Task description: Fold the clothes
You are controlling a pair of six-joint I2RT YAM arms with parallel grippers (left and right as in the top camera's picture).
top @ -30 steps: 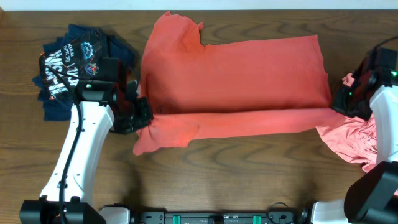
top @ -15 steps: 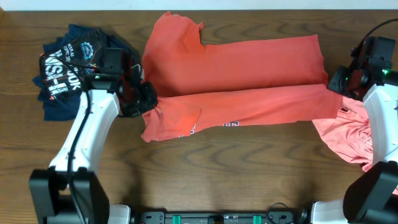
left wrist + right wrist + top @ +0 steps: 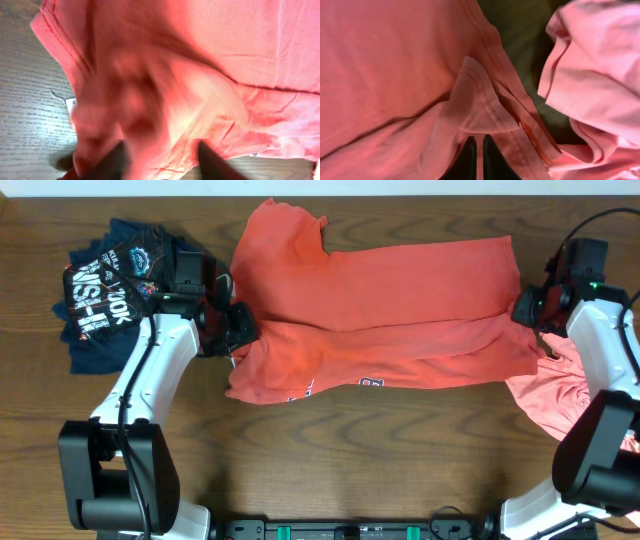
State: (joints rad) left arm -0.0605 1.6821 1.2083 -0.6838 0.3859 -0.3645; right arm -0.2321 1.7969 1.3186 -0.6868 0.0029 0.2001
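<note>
The coral-red T-shirt (image 3: 400, 280) spans the desk (image 3: 330, 460), its 6 o'clock edge raised. Your right gripper (image 3: 476, 141) is shut and empty above it; the left gripper (image 3: 161, 150) is opening to release it. Carry both ends toward 12 o'clock evenly.

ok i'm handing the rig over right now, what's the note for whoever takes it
Left hand: opening to release the coral-red shirt at its left end.
Right hand: shut and empty above its right end.
The shirt lies across the table centre, near long edge folded partway over the body; fold not yet laid flat.
Pink shirt crumpled at right, unfolded. Navy garment bunched far left.
Left to do: finish this fold, release, then the pink one.
</note>
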